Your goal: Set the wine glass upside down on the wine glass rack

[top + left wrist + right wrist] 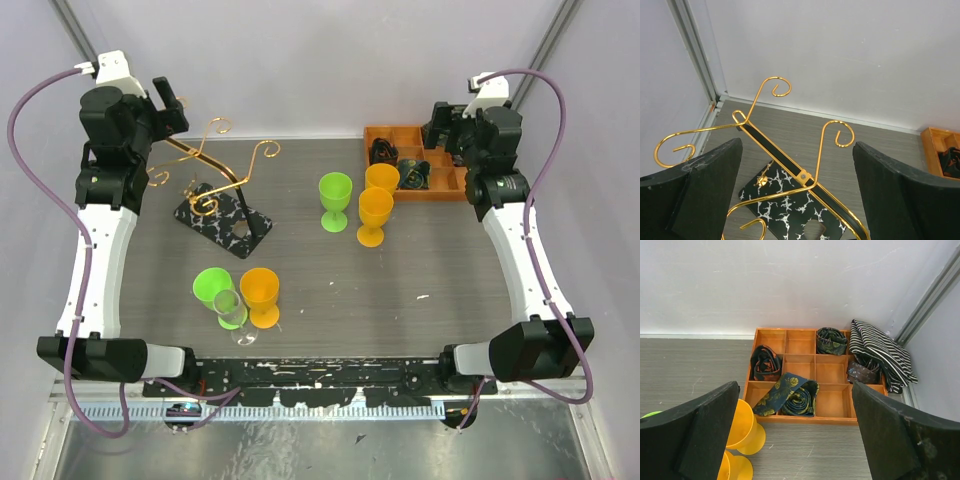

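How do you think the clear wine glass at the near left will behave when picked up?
The wine glass looks thin and clear, so it is probably fragile and slippery. Its tall bowl on a narrow stem suggests it tips easily. It crowds the green cup and orange cup, so a nudge may topple those.

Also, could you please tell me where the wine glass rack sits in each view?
Top external: wine glass rack in the upper left quarter.
Left wrist: the rack fills the centre, running down to the bottom edge.
Right wrist: not in it.
Shared landmark: orange compartment tray, upper right from above, right edge for left wrist, centre for right wrist.
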Controlling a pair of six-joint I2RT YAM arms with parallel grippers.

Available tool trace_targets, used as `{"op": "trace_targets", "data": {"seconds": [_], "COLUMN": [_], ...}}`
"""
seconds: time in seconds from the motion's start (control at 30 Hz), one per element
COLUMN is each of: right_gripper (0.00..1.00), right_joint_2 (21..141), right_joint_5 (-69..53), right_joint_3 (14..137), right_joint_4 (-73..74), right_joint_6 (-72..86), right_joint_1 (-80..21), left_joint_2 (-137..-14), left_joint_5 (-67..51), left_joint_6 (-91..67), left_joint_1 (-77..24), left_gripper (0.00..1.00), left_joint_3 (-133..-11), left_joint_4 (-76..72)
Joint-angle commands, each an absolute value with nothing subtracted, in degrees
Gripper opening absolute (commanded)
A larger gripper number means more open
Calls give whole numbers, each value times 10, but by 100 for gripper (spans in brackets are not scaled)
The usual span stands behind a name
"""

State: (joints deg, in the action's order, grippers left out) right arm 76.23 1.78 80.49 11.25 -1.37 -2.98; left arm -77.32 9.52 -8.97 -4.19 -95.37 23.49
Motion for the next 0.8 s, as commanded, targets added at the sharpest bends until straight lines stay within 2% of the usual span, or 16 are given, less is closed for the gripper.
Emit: {"op": "trace_targets", "data": {"seconds": [0.0,0.33,0.47,0.77], "right_gripper": [100,100,100,100], "right_joint_2": [757,768,789,922], "right_joint_5": [18,23,-53,-122], "right_joint_3": [824,825,854,1028], "right_joint_4": [70,70,80,145], "right_joint_6": [-6,-6,-20,33], "right_joint_1": [-28,-28,-28,-68], "left_joint_2": [-769,-780,-833,-968], "left_joint_5": [91,60,28,85], "left_joint_6": [-74,-73,-40,-18], "left_joint_1": [-43,-43,-43,-12], "left_gripper": [98,98,98,98], "left_joint_3": [-949,-932,-1001,-1187], "left_joint_4": [207,150,217,330]}}
